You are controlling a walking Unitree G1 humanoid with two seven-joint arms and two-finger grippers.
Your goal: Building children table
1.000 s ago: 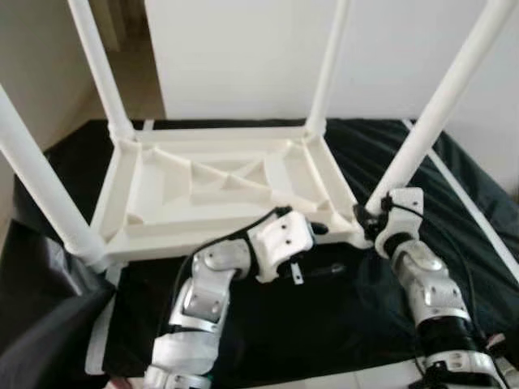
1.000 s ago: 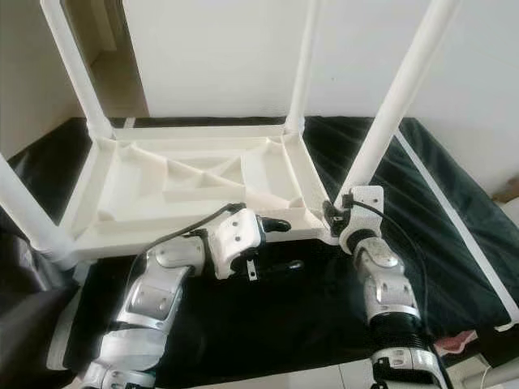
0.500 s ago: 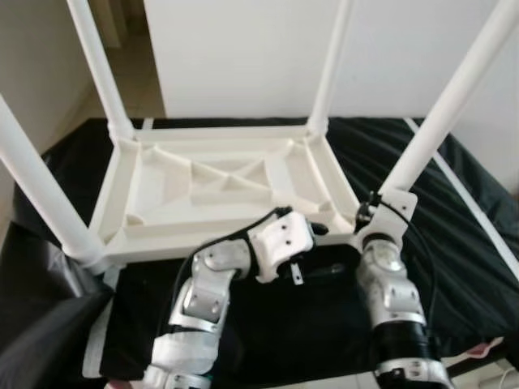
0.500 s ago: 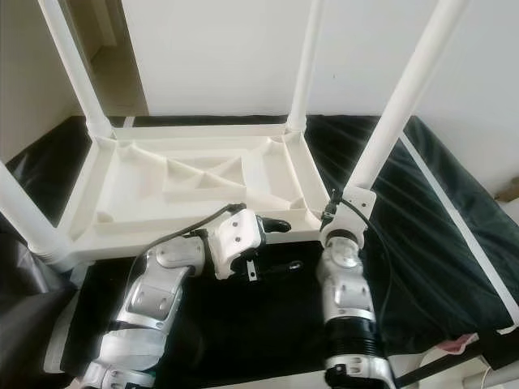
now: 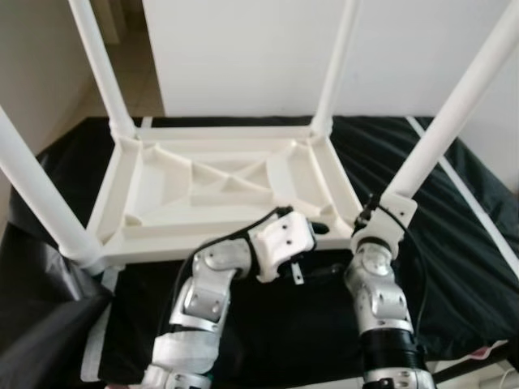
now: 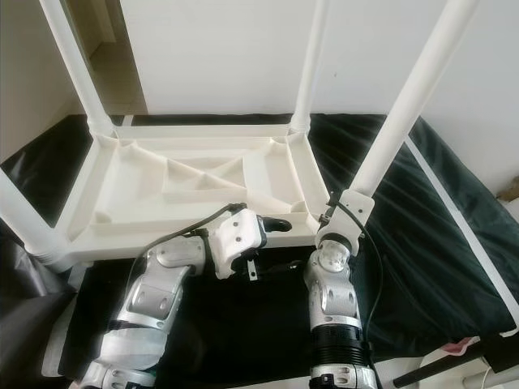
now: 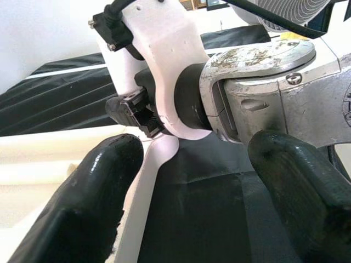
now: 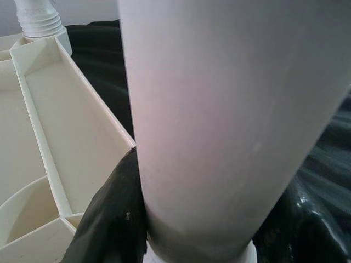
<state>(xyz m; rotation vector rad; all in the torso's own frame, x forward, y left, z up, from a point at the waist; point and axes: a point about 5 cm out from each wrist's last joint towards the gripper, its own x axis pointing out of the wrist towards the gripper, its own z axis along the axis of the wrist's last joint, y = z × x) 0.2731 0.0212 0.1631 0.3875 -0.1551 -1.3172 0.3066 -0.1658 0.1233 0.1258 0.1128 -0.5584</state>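
Clamped around the base of the near right leg point(image 8: 230, 109), the right gripper point(image 5: 375, 220) has a black finger point(image 8: 112, 219) pressed to each side of the white tube. Just beside it, the left gripper point(image 5: 312, 251) spreads its fingers point(image 7: 82, 213) wide at the table's near rim point(image 5: 203, 243). Behind them the upturned white table point(image 5: 219, 182) rests on a black sheet point(image 5: 454, 219), its 4 legs pointing up.

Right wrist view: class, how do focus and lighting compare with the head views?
Right wrist view: the table leg looms soft-edged, evenly lit, right pincer fingers dark beside it. Left eye view: bright wall, slightly hazy; black cloth shows sheen.
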